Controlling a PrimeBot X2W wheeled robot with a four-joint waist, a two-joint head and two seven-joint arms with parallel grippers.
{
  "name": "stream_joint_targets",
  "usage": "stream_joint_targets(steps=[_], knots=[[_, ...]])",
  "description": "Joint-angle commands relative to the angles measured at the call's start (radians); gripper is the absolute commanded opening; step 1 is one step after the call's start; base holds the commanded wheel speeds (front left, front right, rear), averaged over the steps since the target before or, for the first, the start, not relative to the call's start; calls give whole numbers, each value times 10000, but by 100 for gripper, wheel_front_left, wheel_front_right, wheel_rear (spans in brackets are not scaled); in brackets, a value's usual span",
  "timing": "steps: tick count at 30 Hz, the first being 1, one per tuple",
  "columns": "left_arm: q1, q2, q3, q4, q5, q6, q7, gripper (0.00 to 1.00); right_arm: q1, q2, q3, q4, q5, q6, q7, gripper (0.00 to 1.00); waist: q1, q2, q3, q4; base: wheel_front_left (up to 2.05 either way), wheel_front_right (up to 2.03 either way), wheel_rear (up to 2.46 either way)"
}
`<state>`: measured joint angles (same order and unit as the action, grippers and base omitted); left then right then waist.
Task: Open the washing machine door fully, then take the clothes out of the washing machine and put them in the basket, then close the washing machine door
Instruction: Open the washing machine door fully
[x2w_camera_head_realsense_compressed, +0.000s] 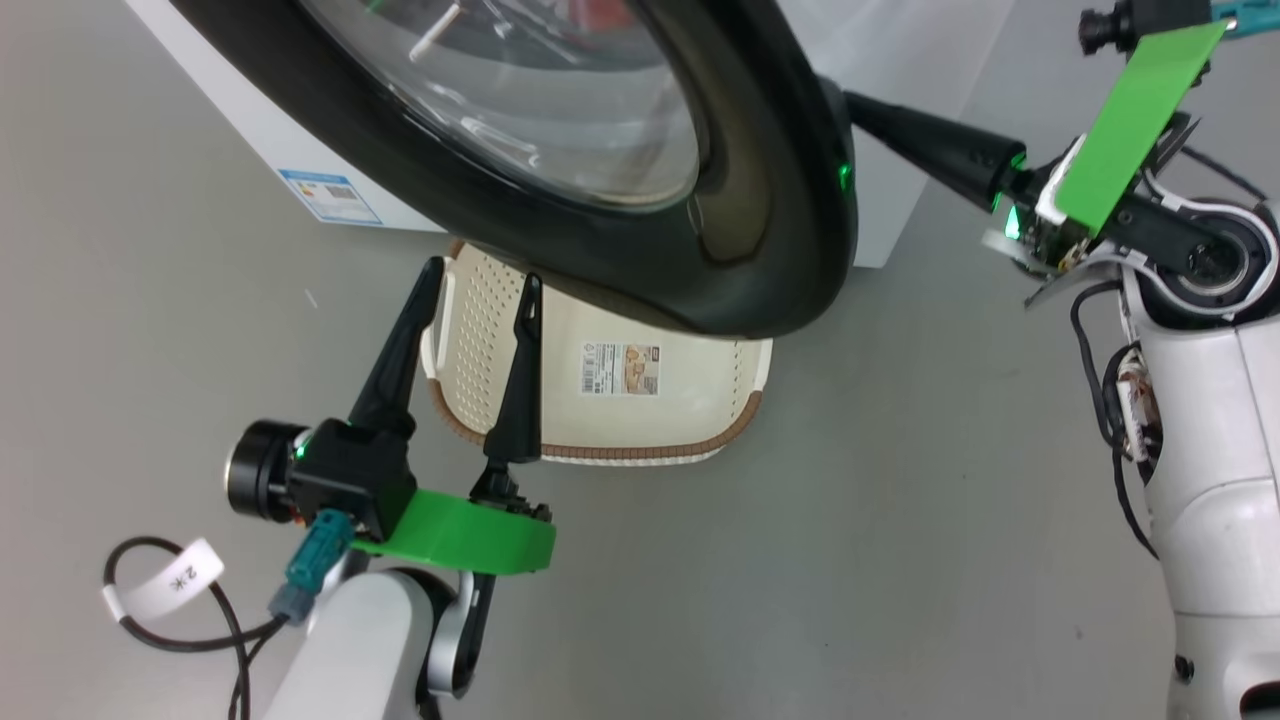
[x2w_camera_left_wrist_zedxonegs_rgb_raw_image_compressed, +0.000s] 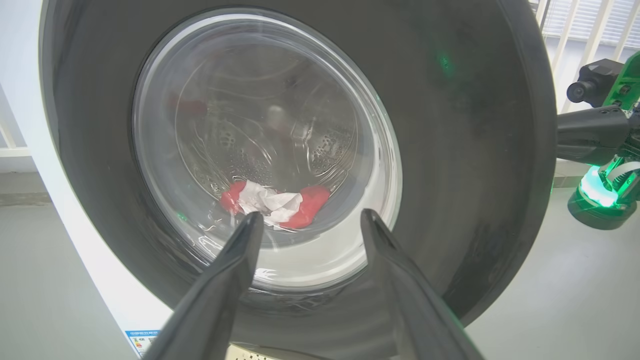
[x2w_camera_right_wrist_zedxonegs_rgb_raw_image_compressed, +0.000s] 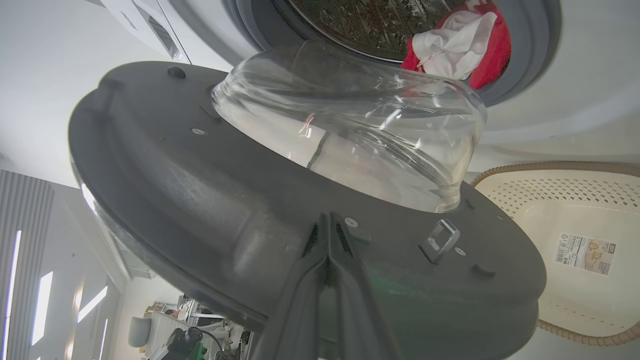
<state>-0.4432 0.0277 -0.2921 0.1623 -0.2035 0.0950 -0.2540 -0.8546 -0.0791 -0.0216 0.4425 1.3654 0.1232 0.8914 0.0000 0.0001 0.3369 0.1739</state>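
Note:
The washing machine door (x2w_camera_head_realsense_compressed: 770, 200), a glossy black rim around a clear glass bowl (x2w_camera_right_wrist_zedxonegs_rgb_raw_image_compressed: 350, 135), stands partly open from the white washing machine (x2w_camera_head_realsense_compressed: 300, 150). Red and white clothes (x2w_camera_right_wrist_zedxonegs_rgb_raw_image_compressed: 465, 45) lie at the front of the steel drum, and show through the glass (x2w_camera_left_wrist_zedxonegs_rgb_raw_image_compressed: 280, 202) in the left wrist view. My right gripper (x2w_camera_right_wrist_zedxonegs_rgb_raw_image_compressed: 327, 218) is shut, its tips against the door's inner face; in the head view it (x2w_camera_head_realsense_compressed: 870, 112) reaches behind the rim's right edge. My left gripper (x2w_camera_head_realsense_compressed: 481, 275) is open and holds nothing, over the left side of the cream basket (x2w_camera_head_realsense_compressed: 680, 420), facing the door's front (x2w_camera_left_wrist_zedxonegs_rgb_raw_image_compressed: 311, 216).
The basket (x2w_camera_right_wrist_zedxonegs_rgb_raw_image_compressed: 550, 210) sits on the grey floor below the door, a paper label on its bottom. A metal latch hook (x2w_camera_right_wrist_zedxonegs_rgb_raw_image_compressed: 440, 237) juts from the door's inner face. A blue sticker (x2w_camera_head_realsense_compressed: 330, 197) marks the machine's lower front. Cables hang by my right arm (x2w_camera_head_realsense_compressed: 1200, 400).

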Motion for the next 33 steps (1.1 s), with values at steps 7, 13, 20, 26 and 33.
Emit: stream_joint_targets(steps=[7,13,20,26,33], knots=[[245,225,375,-153,-80,-74,-78,100,628,279,288,-668,254,75,218,0,0,-1,-450,213,0,0,0],[330,225,369,-72,-153,-65,-78,100,1072,285,442,-877,336,75,290,0,0,-1,-729,436,0,0,0],[442,225,337,5,-218,-53,-78,100,1494,287,718,-1017,511,75,268,0,0,-1,-1035,688,0,0,0],[557,225,302,53,-286,-18,-78,100,1853,287,1028,-1106,656,75,268,0,0,-1,-1327,943,0,0,0],[683,225,246,118,-381,29,-78,100,2253,288,1366,-1189,872,75,209,0,0,-1,-1559,1236,0,0,0]])
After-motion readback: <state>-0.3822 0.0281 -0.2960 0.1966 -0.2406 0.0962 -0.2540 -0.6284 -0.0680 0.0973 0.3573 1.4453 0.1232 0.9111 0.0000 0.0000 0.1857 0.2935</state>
